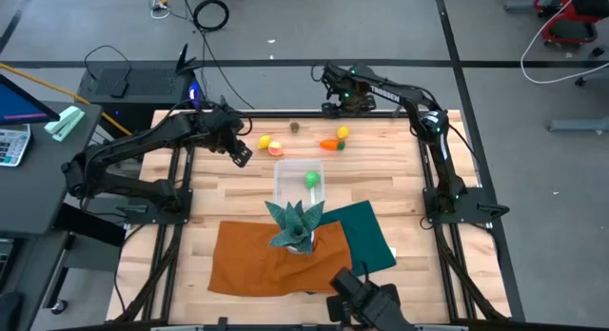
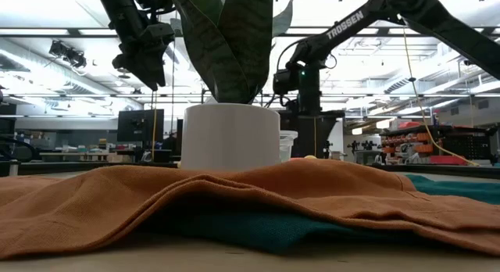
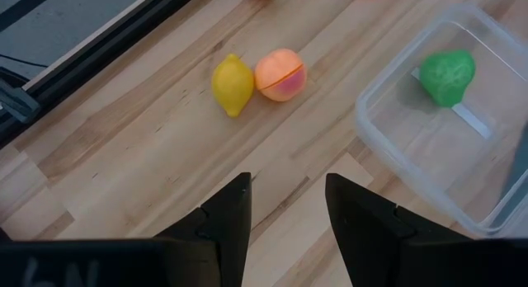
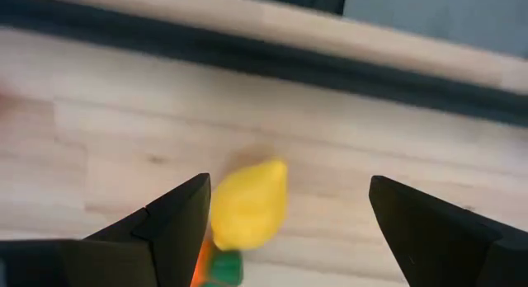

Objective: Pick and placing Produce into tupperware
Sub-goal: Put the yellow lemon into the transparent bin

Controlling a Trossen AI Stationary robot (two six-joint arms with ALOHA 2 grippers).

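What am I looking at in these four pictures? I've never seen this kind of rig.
Two robot arms work at a wooden table. One camera looks down from above, one sits at tabletop height, and one rides on each wrist. The left claw hangs open and empty near a lemon and a peach-coloured fruit. The right claw is open above another yellow fruit beside a carrot. A green fruit already lies in the clear container. A potted plant stands on cloths.
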